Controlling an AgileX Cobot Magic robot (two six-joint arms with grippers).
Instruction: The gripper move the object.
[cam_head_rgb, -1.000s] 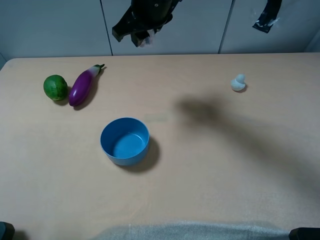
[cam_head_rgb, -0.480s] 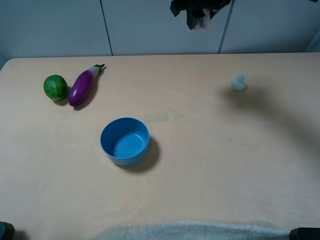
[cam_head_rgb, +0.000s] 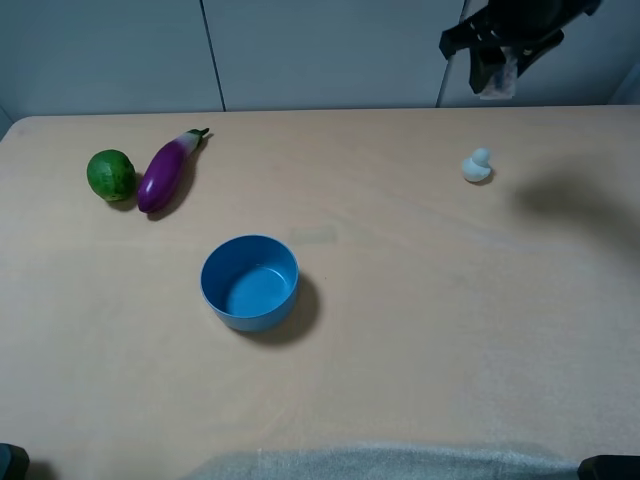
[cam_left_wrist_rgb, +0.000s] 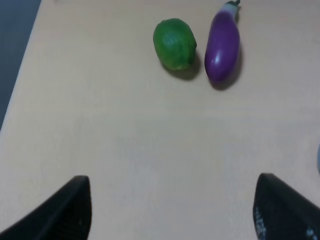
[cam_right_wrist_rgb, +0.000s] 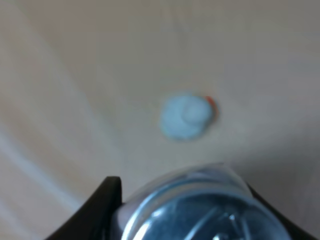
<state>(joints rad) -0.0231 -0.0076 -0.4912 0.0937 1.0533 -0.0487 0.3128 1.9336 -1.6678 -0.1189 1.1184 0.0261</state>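
Observation:
My right gripper (cam_head_rgb: 497, 68) hangs high over the table's far right, shut on the small glass shaker (cam_head_rgb: 497, 80). The right wrist view shows the shaker's silver cap (cam_right_wrist_rgb: 200, 210) close between the dark fingers (cam_right_wrist_rgb: 107, 200), above the blurred pale duck figure (cam_right_wrist_rgb: 186, 116). In the exterior view the duck (cam_head_rgb: 477, 166) stands on the table just below and slightly left of the gripper. My left gripper (cam_left_wrist_rgb: 170, 210) is open and empty over the near left of the table; only its two dark fingertips (cam_left_wrist_rgb: 70, 210) show.
A blue bowl (cam_head_rgb: 250, 281) stands at the table's middle left. A green lime (cam_head_rgb: 111, 174) and a purple eggplant (cam_head_rgb: 166, 172) lie side by side at the far left; the left wrist view shows both, the lime (cam_left_wrist_rgb: 174, 43) beside the eggplant (cam_left_wrist_rgb: 223, 41).
My right gripper has carried the shaker to the right along the far edge, from above the eggplant side to above the duck, and a little lower. The left arm has not moved.

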